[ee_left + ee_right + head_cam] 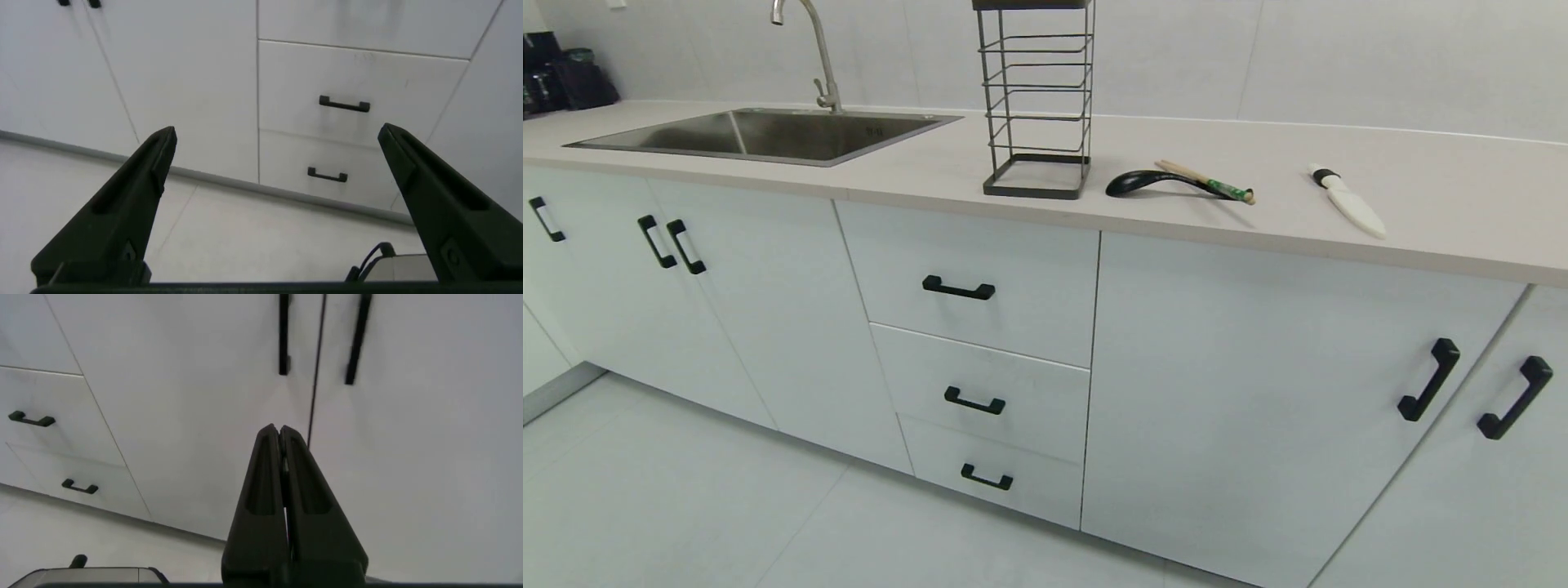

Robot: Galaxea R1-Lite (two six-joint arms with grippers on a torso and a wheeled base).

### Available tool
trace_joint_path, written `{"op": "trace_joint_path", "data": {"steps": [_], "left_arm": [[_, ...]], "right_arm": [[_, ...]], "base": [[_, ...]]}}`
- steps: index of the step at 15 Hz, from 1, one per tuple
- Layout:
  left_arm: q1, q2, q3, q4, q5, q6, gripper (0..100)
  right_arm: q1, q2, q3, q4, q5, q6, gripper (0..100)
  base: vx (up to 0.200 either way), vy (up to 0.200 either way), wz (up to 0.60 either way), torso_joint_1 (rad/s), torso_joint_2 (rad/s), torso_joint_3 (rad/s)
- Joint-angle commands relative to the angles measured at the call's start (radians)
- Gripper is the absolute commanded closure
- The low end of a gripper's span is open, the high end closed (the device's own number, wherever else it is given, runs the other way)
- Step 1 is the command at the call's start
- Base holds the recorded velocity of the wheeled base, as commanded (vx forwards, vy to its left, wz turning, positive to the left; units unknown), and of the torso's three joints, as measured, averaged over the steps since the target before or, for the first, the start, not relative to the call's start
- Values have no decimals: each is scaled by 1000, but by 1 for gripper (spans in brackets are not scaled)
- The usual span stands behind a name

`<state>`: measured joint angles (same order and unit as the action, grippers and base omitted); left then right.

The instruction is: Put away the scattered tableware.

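On the pale counter (1437, 204) lie a black ladle (1152, 181), a pair of wooden chopsticks (1207, 181) resting across its handle, and a white knife (1346, 199) with a black band, farther right. A black wire rack (1037, 98) stands upright left of the ladle. My left gripper (278, 140) hangs open down at drawer height, facing the lower drawers (359, 106). My right gripper (280, 437) is shut with nothing in it, facing white cabinet doors (245, 416).
A steel sink (768, 132) with a tap (809, 49) is set into the counter at the left. Below are three stacked drawers (968, 286) with black handles, flanked by cabinet doors (1258, 392). Pale floor tiles (686, 506) stretch in front.
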<state>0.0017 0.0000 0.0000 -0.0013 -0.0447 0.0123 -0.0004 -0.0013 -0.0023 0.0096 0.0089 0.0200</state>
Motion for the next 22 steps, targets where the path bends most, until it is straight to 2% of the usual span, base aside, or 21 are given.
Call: {"op": "trace_joint_path", "data": {"steps": [1,4,6,7,8,9,12,13,14,15,17,18,19,22], "left_arm": [[0,2,0,0,0,0,0],[0,2,0,0,-9,0,0],[0,2,-11,-26,-38,0,0],[4,25,-127,-132,-47,-26,0],[8,132,-276,-169,-52,-46,0],[3,172,-341,-166,-53,-45,0],[-68,288,-350,-141,-58,-49,0],[-111,379,-342,-141,-58,-49,0],[-124,410,-341,-141,-60,-49,0],[-163,491,-339,-135,-77,-48,0],[-184,615,-347,-137,-103,-45,0],[-184,649,-347,-137,-115,-38,0],[-184,715,-341,-135,-141,-18,0],[-184,857,-341,-141,-155,83,0]], "right_arm": [[0,1,-1,-2,0,0,100],[0,1,-1,-2,0,0,100],[0,1,1,-2,0,0,100],[0,1,-1,-2,0,0,100],[0,1,1,-2,0,0,100],[0,1,-1,-2,0,0,100],[0,1,-1,-2,0,0,100],[0,1,-1,-2,0,0,100],[0,1,-1,-2,0,0,100],[0,1,1,-2,0,0,100],[0,1,-1,-2,0,0,100],[0,1,-1,-2,0,0,100],[0,1,-1,-2,0,0,100],[0,1,-1,-2,0,0,100]], "base": [[0,0,0,0,0,0],[0,0,0,0,0,0],[0,0,0,0,0,0],[0,0,0,0,0,0],[0,0,0,0,0,0],[0,0,0,0,0,0],[0,0,0,0,0,0],[0,0,0,0,0,0],[0,0,0,0,0,0],[0,0,0,0,0,0],[0,0,0,0,0,0],[0,0,0,0,0,0],[0,0,0,0,0,0],[0,0,0,0,0,0]]}}
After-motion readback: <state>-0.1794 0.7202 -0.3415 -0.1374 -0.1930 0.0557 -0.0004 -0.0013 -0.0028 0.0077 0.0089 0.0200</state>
